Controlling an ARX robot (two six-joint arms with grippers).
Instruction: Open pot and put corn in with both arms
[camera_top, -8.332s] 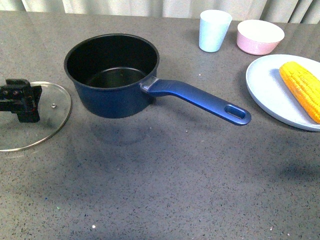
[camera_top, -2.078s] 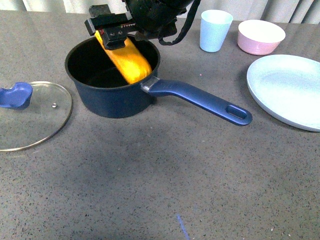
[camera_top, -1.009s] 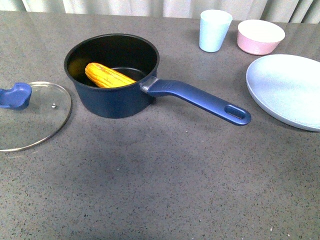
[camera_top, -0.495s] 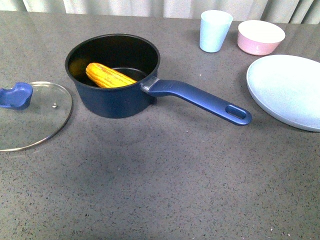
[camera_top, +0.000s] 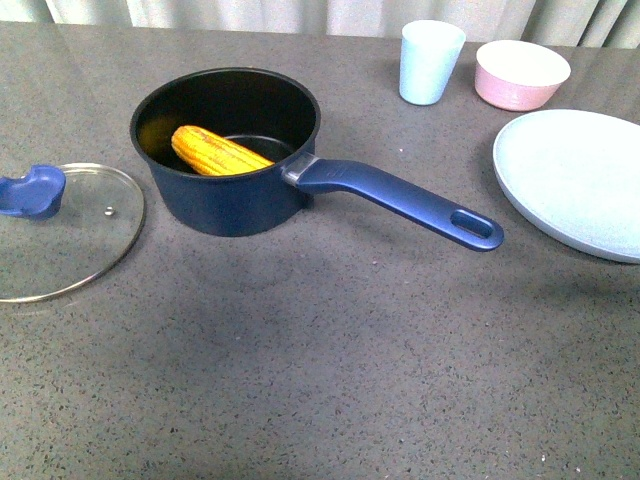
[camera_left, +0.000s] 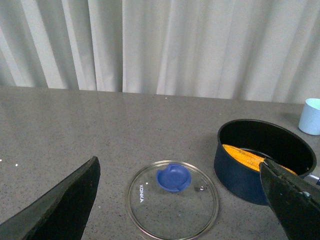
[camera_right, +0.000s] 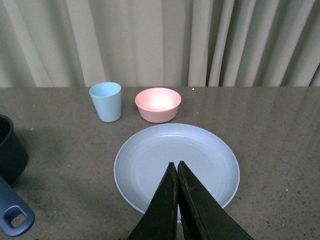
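Since yellow-orange corn cob with kernel rows already lay inside dark navy saucepan with black interior, leaning on inner wall, step in hand judged as retreat: best done by keeping both arms high, clear of long blue handle and round glass lid with blue knob lying flat beside pot. Left gripper was spread wide, grasping nothing, above lid. Right gripper was pressed closed, empty, over bare pale blue plate. Cob looked intact, evenly ridged.

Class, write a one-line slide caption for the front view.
Corn cob lies inside the open navy saucepan; its glass lid rests on the table beside it.
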